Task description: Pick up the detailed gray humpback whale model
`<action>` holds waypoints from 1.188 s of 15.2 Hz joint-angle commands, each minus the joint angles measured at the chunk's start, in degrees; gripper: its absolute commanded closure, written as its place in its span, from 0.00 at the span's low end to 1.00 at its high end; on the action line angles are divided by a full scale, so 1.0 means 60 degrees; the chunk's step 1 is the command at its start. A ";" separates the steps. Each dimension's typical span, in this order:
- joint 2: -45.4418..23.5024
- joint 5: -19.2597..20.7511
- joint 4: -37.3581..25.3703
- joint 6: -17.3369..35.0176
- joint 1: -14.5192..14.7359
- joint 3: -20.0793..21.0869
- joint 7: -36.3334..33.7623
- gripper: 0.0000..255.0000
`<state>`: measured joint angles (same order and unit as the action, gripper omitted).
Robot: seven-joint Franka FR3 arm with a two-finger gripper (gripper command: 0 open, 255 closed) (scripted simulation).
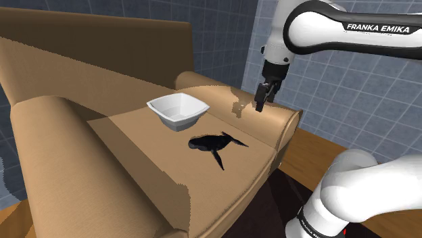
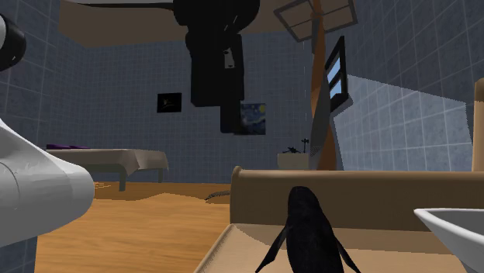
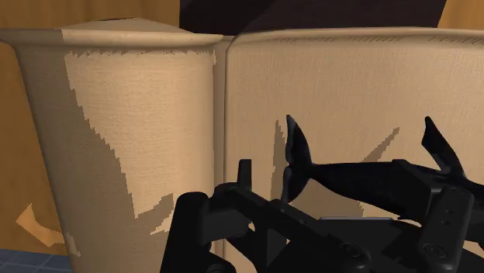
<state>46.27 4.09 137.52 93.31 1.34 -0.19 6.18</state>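
The dark grey, almost black whale model (image 1: 213, 143) lies on the tan sofa seat (image 1: 142, 142), its tail pointing toward the near armrest (image 1: 274, 122). My black gripper (image 1: 265, 100) hangs above that armrest, to the shoulder view's right of the whale and well clear of it. Its fingers stand apart with nothing between them. In the wrist view the whale (image 3: 349, 177) shows beyond the gripper (image 3: 341, 221), on the seat below. The second exterior view looks along the whale (image 2: 310, 233) from low on the seat, with the gripper (image 2: 230, 120) high above.
A white square bowl (image 1: 177, 110) sits on the seat just behind the whale, also at the second exterior view's right edge (image 2: 458, 233). The sofa's backrest (image 1: 95, 40) and far armrest (image 1: 61, 149) enclose the seat. Blue tiled walls stand behind.
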 commanded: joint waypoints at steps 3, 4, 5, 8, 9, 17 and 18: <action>-0.0167 -0.0030 0.0427 0.0908 0.0568 -0.0539 0.1497 0.00; -0.0279 -0.0063 0.0609 0.1340 0.0866 -0.0813 0.2250 0.00; -0.0408 -0.0111 0.0769 0.1756 0.1172 -0.1087 0.3010 0.00; -0.0872 -0.0348 0.1137 0.2887 0.2147 -0.1909 0.5338 0.00; -0.1045 -0.0455 0.1226 0.3220 0.2498 -0.2186 0.6128 0.00; -0.2310 -0.1606 0.1515 0.4844 0.5303 -0.4127 1.2057 0.00; -0.2358 -0.1620 0.1609 0.4979 0.5313 -0.4157 1.2103 0.00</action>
<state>32.53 -5.30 146.52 122.17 32.47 -24.34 76.58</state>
